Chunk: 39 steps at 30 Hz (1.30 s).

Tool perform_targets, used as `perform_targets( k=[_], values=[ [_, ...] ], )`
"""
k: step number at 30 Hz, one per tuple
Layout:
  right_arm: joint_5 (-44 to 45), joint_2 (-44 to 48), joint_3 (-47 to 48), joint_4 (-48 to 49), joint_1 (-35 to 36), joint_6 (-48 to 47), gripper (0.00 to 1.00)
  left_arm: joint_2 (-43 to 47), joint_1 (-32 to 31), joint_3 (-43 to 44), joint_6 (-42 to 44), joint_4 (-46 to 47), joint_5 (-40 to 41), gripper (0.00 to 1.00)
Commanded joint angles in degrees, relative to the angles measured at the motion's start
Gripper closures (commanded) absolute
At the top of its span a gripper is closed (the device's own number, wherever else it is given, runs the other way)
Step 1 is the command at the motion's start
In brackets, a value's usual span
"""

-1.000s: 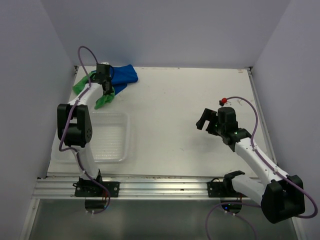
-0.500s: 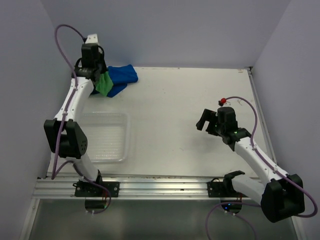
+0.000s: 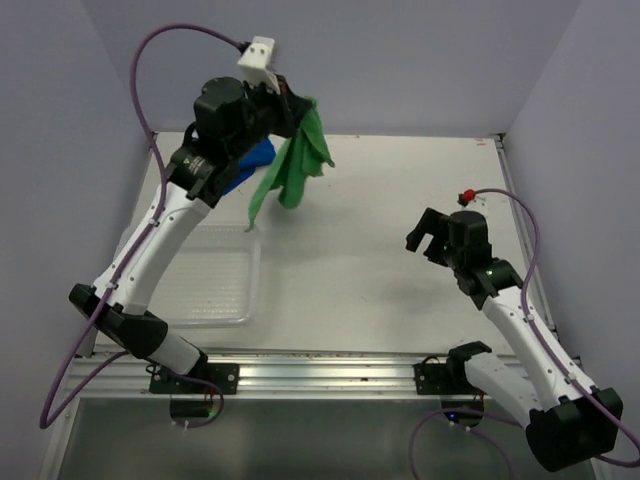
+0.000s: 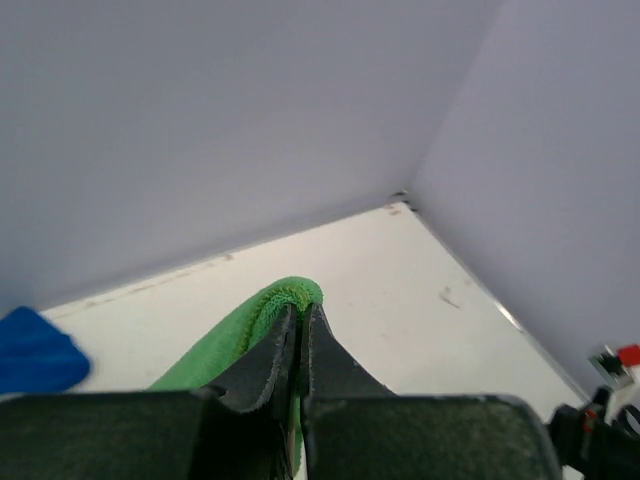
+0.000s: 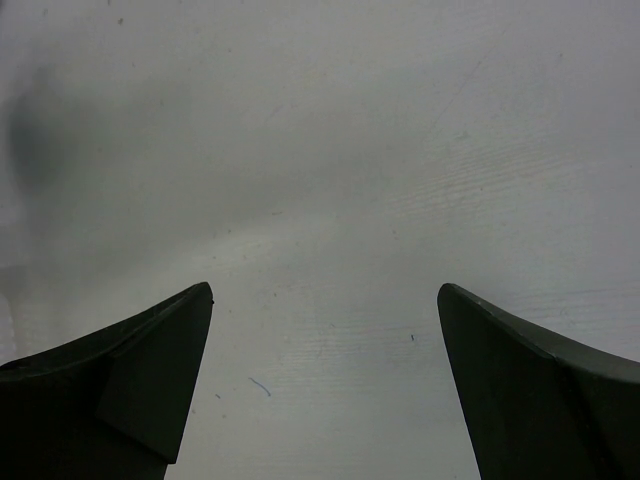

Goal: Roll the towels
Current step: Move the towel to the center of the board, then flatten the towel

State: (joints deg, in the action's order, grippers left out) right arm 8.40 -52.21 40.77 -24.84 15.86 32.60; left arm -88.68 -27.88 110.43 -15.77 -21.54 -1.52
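Hanging from the left jaws, the green towel (image 3: 295, 165) dangles in a crumpled bunch above the far left of the bench (image 3: 380, 210). The left wrist view shows those jaws pressed together on a folded edge of the cloth. Whether its lowest corner touches anything below cannot be told from overhead. The blue towel (image 3: 252, 158) lies on the bench at the far left, partly hidden behind the left arm. The white plastic basket (image 3: 256, 275) sits at the near left, apart from the blue towel. The right jaws stand wide apart over bare bench on the right, holding nothing.

The step in hand is judged to be carrying the green towel to open bench for spreading; no rolling is done yet. To do it well, bring the cloth toward the middle, well apart from the basket and the blue towel. Lower it so that the free end lands first, then draw the held edge away so it lies flat rather than heaped. Keep your right jaws ready to pin or tug a loose corner, since a bunched towel will probably roll unevenly.
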Motion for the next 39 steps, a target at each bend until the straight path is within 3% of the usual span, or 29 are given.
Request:
perform_targets(
  k=[1,3,4,5,7,8,9,15,18,22,23,31,39],
  values=[
    [6.35,2.45,5.01,-4.94,0.14,3.86,0.01,1.32,-5.6,-9.06,-5.05,5.52,-4.72,1.0],
    [10.39,4.21,6.42,-8.37,0.14,5.27,0.01,2.2,-8.58,-18.73,-7.5,11.59,-5.07,0.94],
    [11.27,4.91,6.51,-9.08,0.05,6.33,0.01,2.46,-9.29,-22.16,-7.87,13.78,-6.03,0.81],
    [12.15,5.88,6.42,-9.96,0.14,6.77,0.01,2.29,-10.0,-27.93,-8.13,17.98,-9.52,0.45],
    [12.34,8.43,5.9,-10.14,0.14,7.48,0.01,2.03,-12.28,-32.8,-8.4,22.83,-13.14,0.23],
    [12.6,9.22,5.55,-10.49,0.05,7.74,0.02,2.02,-13.16,-35.96,-8.14,24.6,-13.07,0.04],
    [13.3,10.18,5.46,-10.75,0.14,7.92,0.02,1.85,-14.82,-36.68,-7.88,24.7,-13.07,0.0],
    [12.34,9.85,7.56,-11.46,0.14,8.36,0.04,5.53,-16.86,-40.55,-6.99,23.56,-12.11,0.0],
    [9.27,8.44,8.01,-10.93,0.05,8.01,0.11,10.97,-16.86,-48.01,-9.35,24.88,-7.73,0.01],
    [1.9,6.86,6.69,-7.86,0.14,4.51,0.38,15.29,-16.86,-60.73,-14.45,24.27,0.88,0.08],
    [-1.51,5.55,6.34,-6.72,0.14,3.79,0.4,15.99,-16.86,-62.69,-15.51,24.44,1.25,0.12],
    [-12.53,0.88,2.03,-4.34,0.05,0.27,0.42,18.37,-16.86,-75.35,-19.56,28.66,1.26,0.17],
    [-15.08,-0.7,-0.7,-1.88,0.23,-0.34,0.42,20.3,-16.86,-78.44,-18.69,25.24,8.1,0.17]
  ],
)
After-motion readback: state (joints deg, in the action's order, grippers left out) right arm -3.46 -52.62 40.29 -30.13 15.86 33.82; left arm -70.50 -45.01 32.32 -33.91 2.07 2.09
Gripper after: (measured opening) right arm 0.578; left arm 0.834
